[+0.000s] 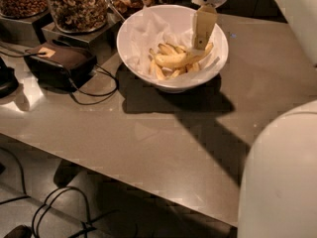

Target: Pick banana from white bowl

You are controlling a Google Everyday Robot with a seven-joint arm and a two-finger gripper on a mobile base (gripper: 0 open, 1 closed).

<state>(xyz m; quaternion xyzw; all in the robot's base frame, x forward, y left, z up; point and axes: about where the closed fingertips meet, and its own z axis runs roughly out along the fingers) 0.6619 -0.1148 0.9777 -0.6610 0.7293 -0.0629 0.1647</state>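
Note:
The white bowl (143,58), lined with crumpled white paper, stands at the back of the counter. Several yellow bananas lie in it. The longest curved banana (176,59) lies across the middle, its tip pointing right toward the bowl's rim. My gripper (202,42) hangs over the right half of the bowl from above, its tan fingertip just above the banana's right end. It holds nothing that I can see.
Glass jars of nuts (79,6) stand on a dark stand at the back left. A dark brown box (62,61) with cables lies left of the bowl. My white arm (280,177) fills the lower right. The counter's front edge runs diagonally, with cables on the floor below.

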